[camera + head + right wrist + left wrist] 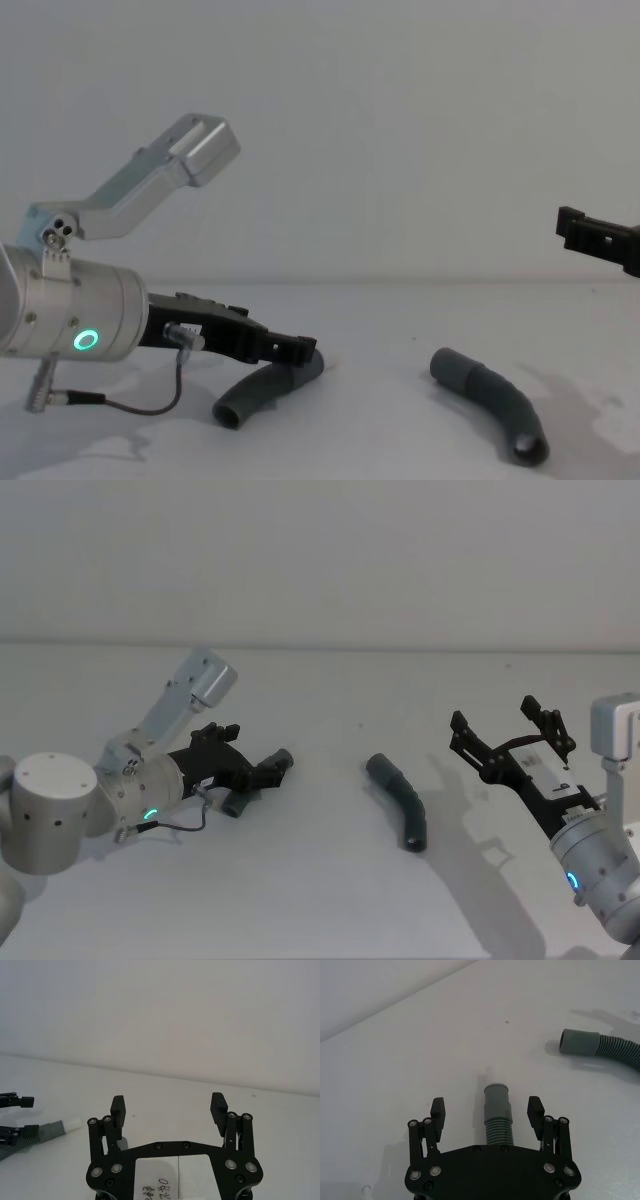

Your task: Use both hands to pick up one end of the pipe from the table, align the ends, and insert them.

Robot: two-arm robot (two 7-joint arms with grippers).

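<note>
White table (320,900): left hand (487,1106) low, spread wide astride first pipe piece (497,1115), apparently not touching it; right hand (169,1106) spread, raised at right; second pipe piece (400,802) lies between hands.

The left pipe piece (497,1097) runs back under the left gripper (486,1107) — rear end hidden. The other piece (602,1047) (ribbed part) is cropped at the edge; so is the label (167,1182) of the right gripper (169,1107).
</note>
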